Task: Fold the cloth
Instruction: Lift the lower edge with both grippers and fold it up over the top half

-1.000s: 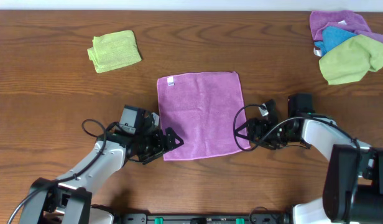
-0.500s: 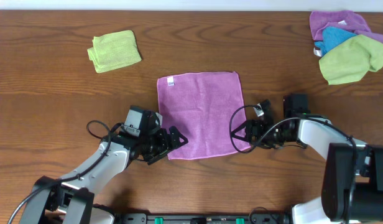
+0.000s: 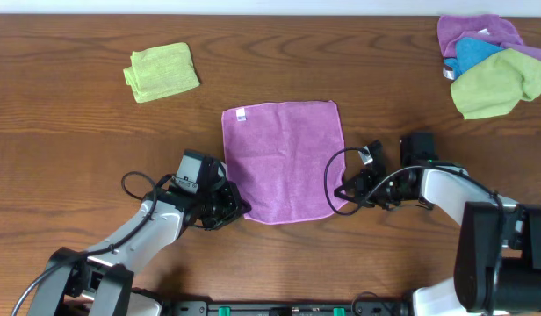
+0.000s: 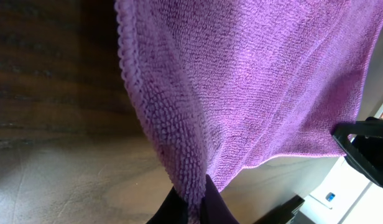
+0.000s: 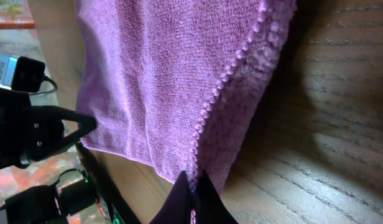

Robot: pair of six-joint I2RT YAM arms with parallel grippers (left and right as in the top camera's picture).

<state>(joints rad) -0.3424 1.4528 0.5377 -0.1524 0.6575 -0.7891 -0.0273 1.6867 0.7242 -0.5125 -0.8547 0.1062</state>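
cloth flat at centre, both near corners pinched
left gripper clamped on the near-left corner, right gripper on the near-right. wrist views show the fingertips shut on the cloth at the bottom edge, and the corners themselves are hidden. white tag far left.

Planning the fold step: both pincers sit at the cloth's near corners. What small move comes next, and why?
Probably lift both corners slightly together: the left pincer and right pincer each look shut on a near corner of the cloth, which lies flat, unfolded.
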